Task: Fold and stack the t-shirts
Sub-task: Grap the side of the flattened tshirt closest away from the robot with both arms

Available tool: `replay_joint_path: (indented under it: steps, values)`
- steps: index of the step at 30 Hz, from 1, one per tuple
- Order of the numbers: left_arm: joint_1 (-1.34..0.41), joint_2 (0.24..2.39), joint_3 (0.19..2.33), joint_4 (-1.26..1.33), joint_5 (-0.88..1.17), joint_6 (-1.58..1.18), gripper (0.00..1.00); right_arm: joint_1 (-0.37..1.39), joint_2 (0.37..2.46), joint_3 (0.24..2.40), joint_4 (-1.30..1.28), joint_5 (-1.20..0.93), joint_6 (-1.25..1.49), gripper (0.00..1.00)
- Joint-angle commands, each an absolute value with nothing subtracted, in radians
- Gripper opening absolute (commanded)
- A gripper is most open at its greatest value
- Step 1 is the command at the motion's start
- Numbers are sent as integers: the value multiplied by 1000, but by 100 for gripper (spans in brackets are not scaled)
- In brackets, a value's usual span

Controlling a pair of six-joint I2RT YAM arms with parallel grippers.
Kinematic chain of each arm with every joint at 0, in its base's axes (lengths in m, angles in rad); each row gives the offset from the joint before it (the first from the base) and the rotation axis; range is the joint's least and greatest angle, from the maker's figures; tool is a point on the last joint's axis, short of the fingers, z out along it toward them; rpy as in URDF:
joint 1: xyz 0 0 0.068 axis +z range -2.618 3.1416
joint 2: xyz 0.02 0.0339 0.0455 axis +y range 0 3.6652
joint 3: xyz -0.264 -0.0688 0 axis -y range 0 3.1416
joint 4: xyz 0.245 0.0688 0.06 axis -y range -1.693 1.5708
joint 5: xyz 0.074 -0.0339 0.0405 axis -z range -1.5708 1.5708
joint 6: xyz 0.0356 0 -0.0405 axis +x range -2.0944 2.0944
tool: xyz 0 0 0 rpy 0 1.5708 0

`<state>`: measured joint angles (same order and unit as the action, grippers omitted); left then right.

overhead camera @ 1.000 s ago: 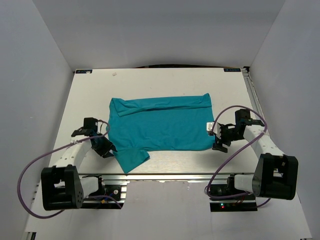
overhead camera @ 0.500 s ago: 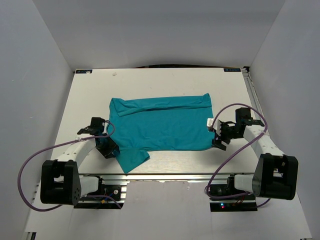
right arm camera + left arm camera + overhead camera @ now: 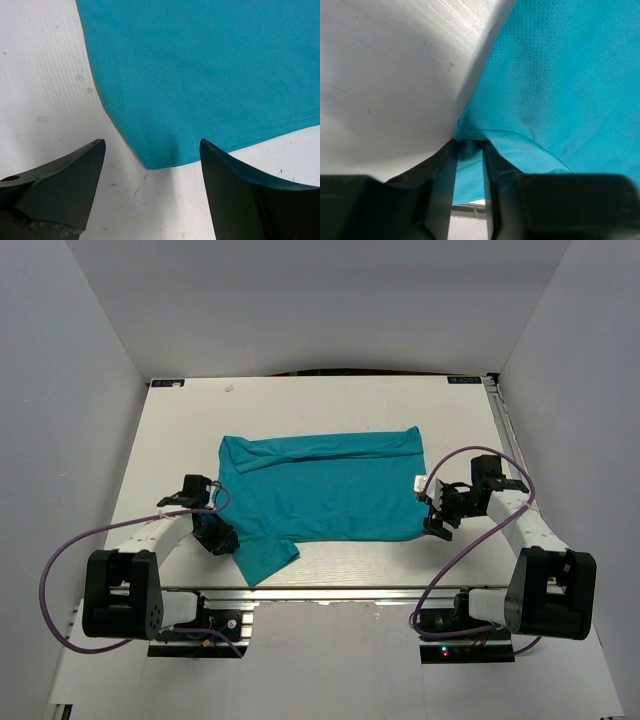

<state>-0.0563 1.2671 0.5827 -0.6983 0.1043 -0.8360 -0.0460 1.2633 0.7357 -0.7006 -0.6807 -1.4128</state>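
The teal t-shirt (image 3: pixel 320 488) lies flat on the white table (image 3: pixel 300 410), its far edge folded over and one sleeve sticking out at the near left. My left gripper (image 3: pixel 222 536) is at the shirt's near-left edge; in the left wrist view its fingers (image 3: pixel 442 170) are closed on a fold of the teal cloth (image 3: pixel 555 85). My right gripper (image 3: pixel 436 510) is open at the shirt's near-right corner; in the right wrist view that hemmed corner (image 3: pixel 165 159) lies between the spread fingertips (image 3: pixel 80 165), untouched.
A small white part of my right gripper shows at the shirt's right edge. Grey walls enclose the table on three sides. A metal rail (image 3: pixel 330 589) runs along the near edge between the arm bases.
My left gripper has moved down, onto the shirt's left edge by the sleeve, and closed on the cloth. My right gripper has barely moved.
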Motion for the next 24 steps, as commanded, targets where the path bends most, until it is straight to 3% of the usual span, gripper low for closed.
replay_joint_path:
  steps: [1, 9, 24]
  values:
    - [-66, 1275, 568, -693, 78, -839, 35, -46, 1256, 741, -683, -706, -1394, 83]
    - [-72, 1281, 584, -703, 78, -836, 0, -46, 1266, 750, -684, -698, -1396, 83]
    - [-72, 1223, 660, -761, 109, -845, 0, -48, 1299, 730, -810, -643, -1796, 88]
